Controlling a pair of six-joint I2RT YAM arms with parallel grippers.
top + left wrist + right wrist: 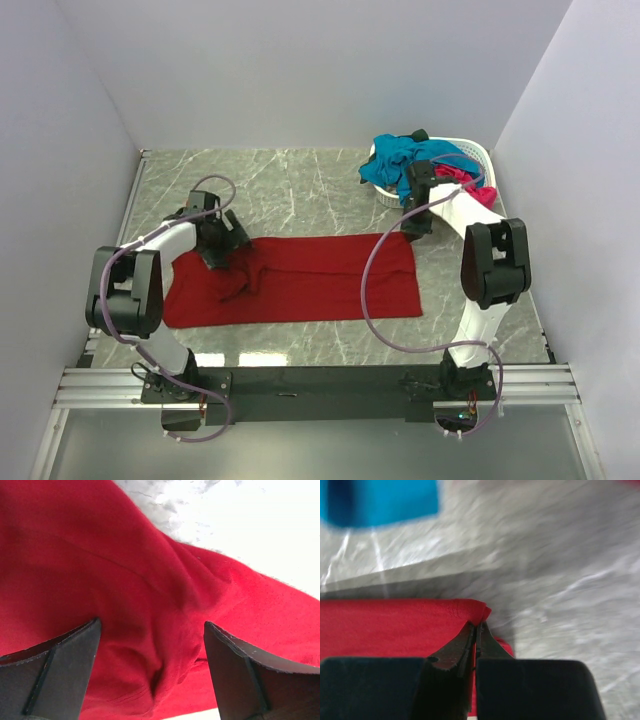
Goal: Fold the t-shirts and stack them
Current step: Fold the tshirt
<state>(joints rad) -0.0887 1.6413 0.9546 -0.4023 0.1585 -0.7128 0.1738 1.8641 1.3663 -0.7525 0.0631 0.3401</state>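
Observation:
The dark red t-shirt (320, 280) lies spread as a wide band across the middle of the table, bunched into folds at its left part. My left gripper (226, 252) hovers over that bunch, open, and its two fingers (60, 672) straddle a raised wrinkle of red cloth (150, 605) without pinching it. At the shirt's far right corner my right gripper (412, 232) is shut on the hem. In the right wrist view the gripper (479, 626) pinches the red corner (465, 611). The teal-blue t-shirt (395, 165) and the hot pink t-shirt (480, 190) hang out of the basket.
The white latticed basket (470, 152) stands at the back right, close behind my right arm. Teal cloth (380, 500) shows at the top left of the right wrist view. Grey marble table (290, 185) lies beyond the red shirt; white walls close in on three sides.

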